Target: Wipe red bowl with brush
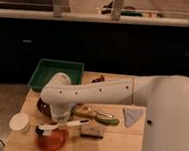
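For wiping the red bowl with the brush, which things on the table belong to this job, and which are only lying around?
Job: red bowl; brush, over it; gripper, above the bowl at the brush handle.

Lying about: green tray; white cup; maroon bowl; grey cloth; dark block with tan top.

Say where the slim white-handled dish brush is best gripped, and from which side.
Mid-handle, from above: the slim white-handled dish brush lies nearly level, its dark head over the glossy orange-red bowl. The gripper hangs right above that handle.
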Controlling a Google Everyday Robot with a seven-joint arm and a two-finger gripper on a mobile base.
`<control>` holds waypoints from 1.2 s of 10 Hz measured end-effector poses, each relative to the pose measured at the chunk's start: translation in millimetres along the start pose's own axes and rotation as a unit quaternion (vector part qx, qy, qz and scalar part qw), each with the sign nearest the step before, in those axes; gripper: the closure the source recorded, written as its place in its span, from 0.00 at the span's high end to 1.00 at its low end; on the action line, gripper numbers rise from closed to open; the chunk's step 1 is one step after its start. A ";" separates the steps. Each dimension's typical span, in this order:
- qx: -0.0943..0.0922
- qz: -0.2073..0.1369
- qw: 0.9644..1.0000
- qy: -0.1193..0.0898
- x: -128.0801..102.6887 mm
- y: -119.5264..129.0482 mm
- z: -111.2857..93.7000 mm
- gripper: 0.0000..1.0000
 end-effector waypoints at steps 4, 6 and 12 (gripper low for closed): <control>-0.006 -0.039 0.999 0.025 -22.2 23.1 5.7 0.00; -0.014 -0.036 0.999 0.038 -18.5 28.0 11.4 0.00; -0.052 0.012 0.995 0.080 17.1 33.5 42.7 0.00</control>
